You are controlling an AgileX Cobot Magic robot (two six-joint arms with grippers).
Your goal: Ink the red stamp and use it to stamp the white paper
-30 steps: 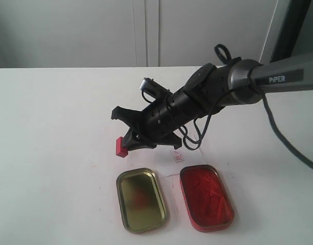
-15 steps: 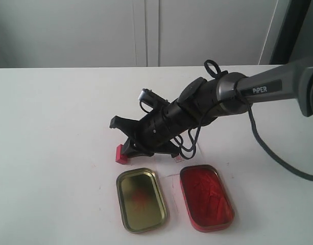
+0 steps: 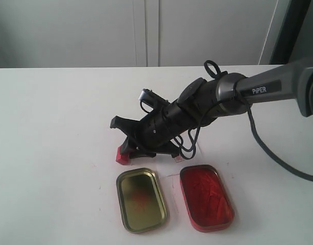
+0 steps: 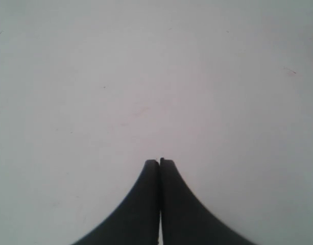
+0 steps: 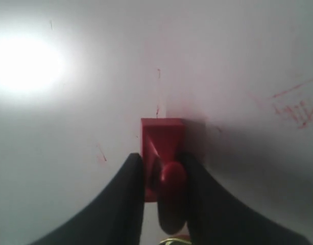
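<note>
My right gripper reaches across to left of centre and is opening around the red stamp. The stamp's square base looks set down on the white table just behind the gold tin. In the right wrist view the black fingers are around the stamp's knobbed handle, and the stamp points base-first at the surface, with my right gripper opening to let it go. The white paper is mostly hidden under the arm; only a bit with a red mark peeks out to the right of the stamp. My left gripper is shut, empty, over bare table.
An open gold tin and a red-filled oval ink tin lie side by side near the front edge. Red ink smears mark the table near the stamp. The arm's black cable loops to the right.
My right gripper has come down and slightly towards the back with the red stamp, from above the table to the surface. In the last half second it has barely moved.
</note>
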